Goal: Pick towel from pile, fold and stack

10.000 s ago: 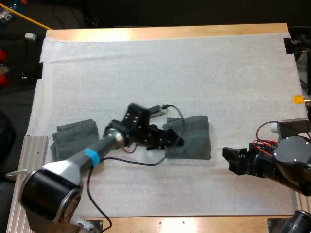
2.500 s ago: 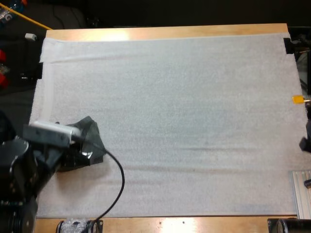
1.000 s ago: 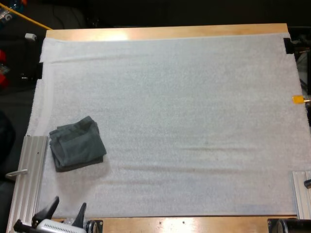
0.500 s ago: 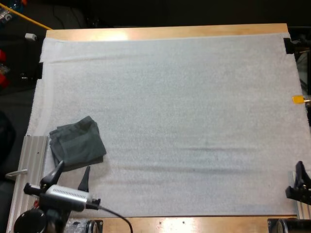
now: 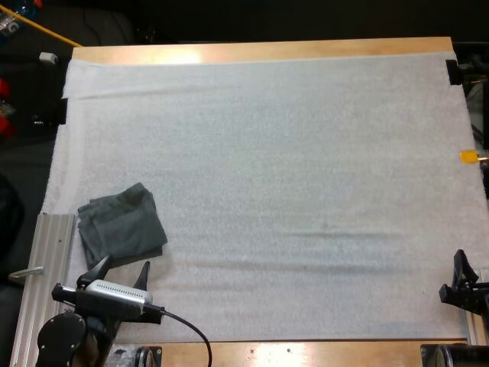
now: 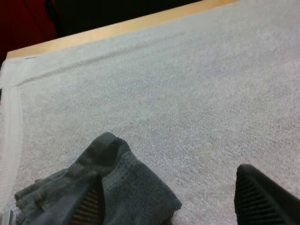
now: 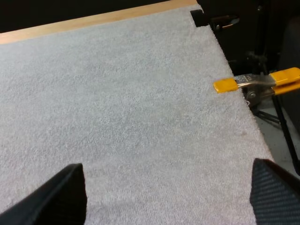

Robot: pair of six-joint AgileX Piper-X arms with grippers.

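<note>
High view: folded towel (image 5: 122, 232) seen whole, flat on left side of mat (image 5: 290, 153), close to mat's left edge. Left wrist view adds towel's layered edges and raised corner, close by one finger (image 6: 82, 206); other finger over bare mat.

Left gripper (image 5: 124, 267) raised at mat's near left, fingers spread wide, pointing at towel, tips just short of its near edge, holding nothing.

Right gripper (image 5: 464, 269) at mat's near right corner, fingers spread over bare mat, well apart from towel.

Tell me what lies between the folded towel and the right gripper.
Only bare white mat separates the folded dark grey-green towel from the right gripper, as the high view shows.
</note>
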